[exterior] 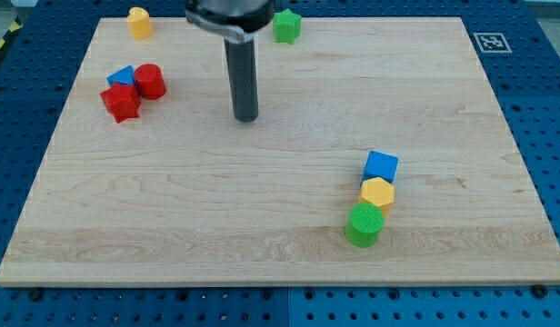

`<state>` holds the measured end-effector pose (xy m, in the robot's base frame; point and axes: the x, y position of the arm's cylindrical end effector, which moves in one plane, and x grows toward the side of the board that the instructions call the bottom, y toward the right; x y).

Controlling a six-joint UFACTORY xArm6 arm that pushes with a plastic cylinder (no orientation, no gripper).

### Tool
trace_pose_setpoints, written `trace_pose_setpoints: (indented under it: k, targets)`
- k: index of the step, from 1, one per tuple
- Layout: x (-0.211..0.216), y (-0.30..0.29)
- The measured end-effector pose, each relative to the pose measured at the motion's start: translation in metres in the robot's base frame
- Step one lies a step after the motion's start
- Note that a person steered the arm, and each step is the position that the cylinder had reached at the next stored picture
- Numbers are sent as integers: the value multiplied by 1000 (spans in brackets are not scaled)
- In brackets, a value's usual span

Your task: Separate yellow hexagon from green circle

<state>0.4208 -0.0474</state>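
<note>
The yellow hexagon (377, 193) is sitting low at the view's right on the wooden counter (280, 263), flat face up, touching the green circle (365, 224) just below and slightly left of it, and touching the blue cube (381, 166) just above it. The three are making a short chain whose long axis is running from the view's bottom up, leaning a little toward the view's right. The hexagon itself is squat, with no clear long axis of its own. The rod is standing upright near the top centre, its tip (246, 118) resting on bare wood, well apart from the chain, up and to the view's left of it. The tool is a plain rod with nothing to open or close, touching no block. At upper left a red cylinder (150, 81), a red block (121, 103) and a blue block (122, 75) are clustering together. A yellow block (139, 22) and a green block (286, 25) are lying near the top edge.
</note>
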Motion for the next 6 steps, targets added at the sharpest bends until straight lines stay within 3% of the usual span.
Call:
trace_pose_setpoints:
  k: [2, 3, 6]
  targets:
    - [96, 39]
    - [96, 46]
    - [111, 152]
